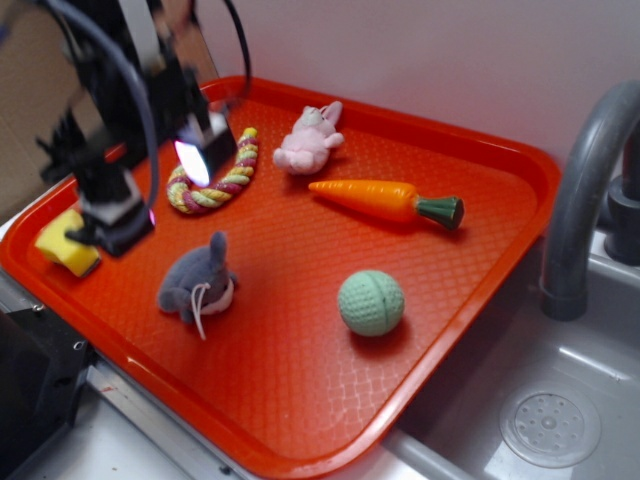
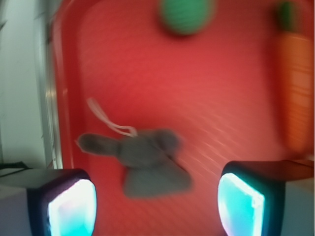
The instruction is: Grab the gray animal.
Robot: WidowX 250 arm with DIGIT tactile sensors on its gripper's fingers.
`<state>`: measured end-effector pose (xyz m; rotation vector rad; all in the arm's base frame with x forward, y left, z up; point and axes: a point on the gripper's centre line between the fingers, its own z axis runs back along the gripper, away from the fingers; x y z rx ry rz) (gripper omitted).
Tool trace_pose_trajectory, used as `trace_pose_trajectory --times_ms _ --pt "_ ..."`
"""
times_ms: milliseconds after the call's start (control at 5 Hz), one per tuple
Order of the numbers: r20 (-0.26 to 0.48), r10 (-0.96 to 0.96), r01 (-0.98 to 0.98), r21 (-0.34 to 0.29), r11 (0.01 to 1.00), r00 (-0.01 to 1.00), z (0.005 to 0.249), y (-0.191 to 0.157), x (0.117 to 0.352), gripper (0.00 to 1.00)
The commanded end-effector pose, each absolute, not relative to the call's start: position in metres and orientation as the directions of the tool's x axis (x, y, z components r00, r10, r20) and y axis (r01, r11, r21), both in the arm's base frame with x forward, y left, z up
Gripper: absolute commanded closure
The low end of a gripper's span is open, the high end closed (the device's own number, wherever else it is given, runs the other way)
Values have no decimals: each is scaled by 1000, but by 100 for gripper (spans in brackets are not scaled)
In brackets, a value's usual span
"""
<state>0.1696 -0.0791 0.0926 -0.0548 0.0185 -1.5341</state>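
Hovering above the left part of the red tray (image 1: 470, 300), the gripper (image 2: 156, 204) is standing wide open with nothing between its glowing pads (image 2: 74, 209), and it is not touching any toy. Just ahead of it in the wrist view, the gray animal (image 1: 197, 284) is lying on the tray near the front rim, its white string (image 2: 109, 120) trailing loose beside it. A green ball (image 1: 371, 302) is sitting to its right, well apart. Farther back are lying an orange carrot (image 1: 385, 200), a pink bunny (image 1: 308, 141) and a braided rope (image 1: 220, 182), with a yellow block (image 1: 66, 246) at the tray's left edge.
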Motion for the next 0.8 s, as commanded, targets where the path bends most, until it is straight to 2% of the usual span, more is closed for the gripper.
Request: trace_pose_trajectory --times_ms 0,200,400,600 --pt "25 -998 996 -65 -62 -60 58 -93 149 0" --pt "37 -998 989 -134 -58 -54 42 -89 143 0" --pt "3 -1000 982 -186 -10 -10 27 -86 140 100" --pt "-55 -992 980 -157 125 117 29 -82 145 100"
